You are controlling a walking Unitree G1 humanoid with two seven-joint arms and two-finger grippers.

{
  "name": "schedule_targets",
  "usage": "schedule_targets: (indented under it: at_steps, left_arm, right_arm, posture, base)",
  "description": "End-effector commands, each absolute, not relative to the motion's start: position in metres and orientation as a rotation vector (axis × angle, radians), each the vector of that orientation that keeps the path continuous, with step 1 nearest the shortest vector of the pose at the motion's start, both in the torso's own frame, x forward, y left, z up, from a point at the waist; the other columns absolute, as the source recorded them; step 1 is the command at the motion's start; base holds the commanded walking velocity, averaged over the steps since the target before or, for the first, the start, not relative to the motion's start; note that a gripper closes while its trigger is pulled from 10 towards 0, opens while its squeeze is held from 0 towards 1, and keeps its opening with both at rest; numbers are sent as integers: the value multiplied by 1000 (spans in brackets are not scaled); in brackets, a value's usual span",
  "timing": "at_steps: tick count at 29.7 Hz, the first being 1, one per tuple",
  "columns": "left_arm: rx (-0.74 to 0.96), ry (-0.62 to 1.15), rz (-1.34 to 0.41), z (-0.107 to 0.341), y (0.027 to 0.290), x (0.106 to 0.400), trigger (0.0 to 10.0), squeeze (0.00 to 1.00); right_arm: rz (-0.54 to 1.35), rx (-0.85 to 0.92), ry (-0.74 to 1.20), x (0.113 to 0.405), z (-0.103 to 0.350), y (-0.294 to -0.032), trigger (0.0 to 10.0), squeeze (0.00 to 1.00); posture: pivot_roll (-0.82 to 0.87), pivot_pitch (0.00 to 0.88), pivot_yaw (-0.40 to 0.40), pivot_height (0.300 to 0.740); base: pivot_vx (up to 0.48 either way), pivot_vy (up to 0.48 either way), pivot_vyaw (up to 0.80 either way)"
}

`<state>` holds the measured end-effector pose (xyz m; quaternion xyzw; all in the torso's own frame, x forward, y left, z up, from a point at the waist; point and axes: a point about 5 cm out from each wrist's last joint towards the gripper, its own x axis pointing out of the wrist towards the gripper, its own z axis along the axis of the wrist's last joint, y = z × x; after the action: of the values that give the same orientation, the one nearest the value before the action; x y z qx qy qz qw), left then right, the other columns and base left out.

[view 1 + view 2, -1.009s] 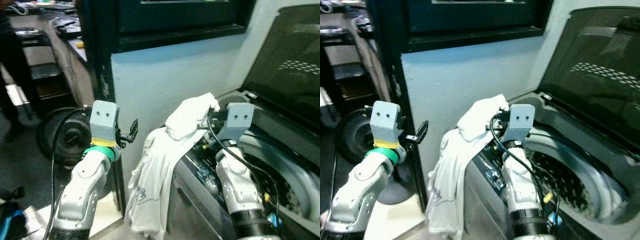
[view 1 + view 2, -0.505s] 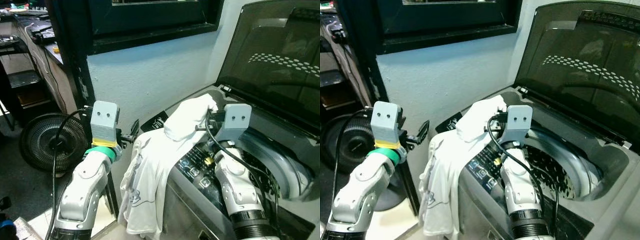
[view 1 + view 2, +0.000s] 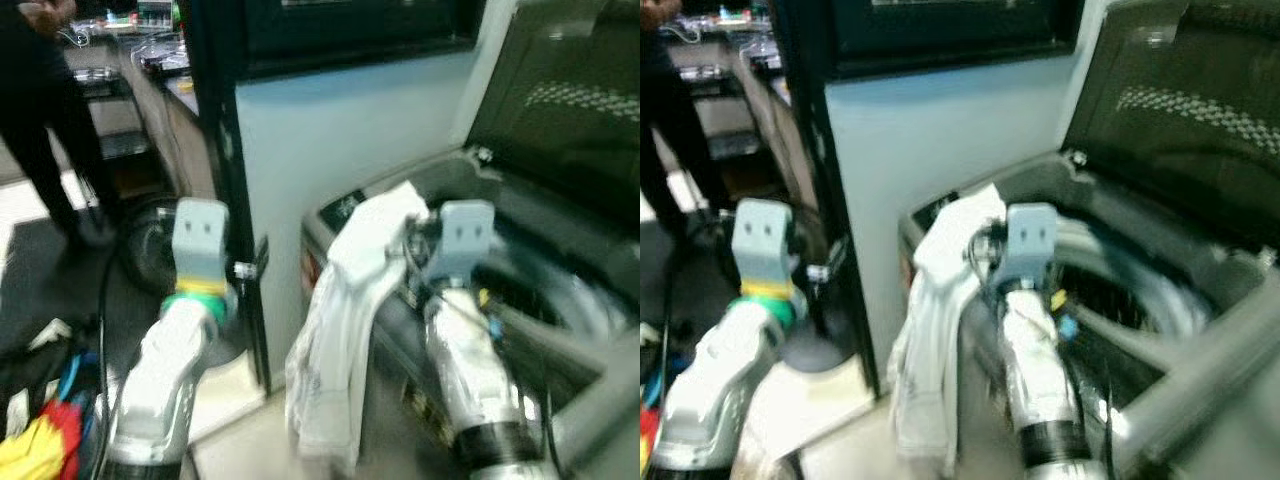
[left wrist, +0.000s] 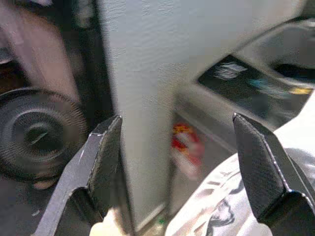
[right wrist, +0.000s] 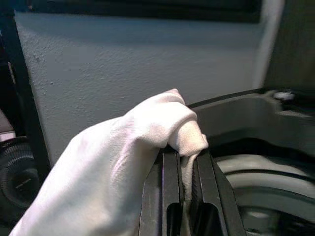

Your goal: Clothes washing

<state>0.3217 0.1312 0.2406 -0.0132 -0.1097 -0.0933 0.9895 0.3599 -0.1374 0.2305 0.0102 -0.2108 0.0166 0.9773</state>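
Note:
A white garment hangs from my right gripper, which is shut on its top fold above the washing machine's front left corner. In the right wrist view the cloth is pinched between the two black fingers and drapes down over them. The top-loading washing machine stands with its dark lid raised and the drum exposed just right of the gripper. My left gripper is open and empty, held up beside the pale wall panel; its spread fingers frame the wall and the garment's edge.
A pale wall panel with a black post stands left of the washer. A round fan sits on the floor behind it. A person in dark clothes stands far left by a counter. Coloured clothes lie on the floor.
The whole picture has shifted and blurred, so the camera moved. Both arms have moved too, and the right gripper still holds the white garment.

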Motion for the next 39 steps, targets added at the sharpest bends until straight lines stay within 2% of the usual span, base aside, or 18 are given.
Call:
schedule_targets:
  at_steps: [1,5,16,33,39]
  left_arm:
    - [-35,-221,-186,240,133,321,10000,0]
    - [-24,-239,-178,241,134,322,10000,0]
    - [-11,-234,-168,241,136,323,10000,0]
    - [-9,-236,-171,241,136,323,10000,0]
    - [-31,-221,-172,240,135,323,10000,0]
  right_arm:
    - [21,25,-439,359,233,-140,10000,0]
    - [21,25,-438,359,233,-140,10000,0]
    - [16,23,-433,359,231,-141,10000,0]
    - [12,25,-429,360,230,-140,10000,0]
    - [3,42,-416,360,228,-142,10000,0]
  posture:
    - [18,47,31,740]
    - [15,48,31,740]
    - [15,53,31,740]
    - [17,55,36,740]
    - [18,54,37,740]
  base:
    - [0,0,0]
    - [137,0,0]
    - [479,0,0]
    - [328,0,0]
    - [193,0,-619]
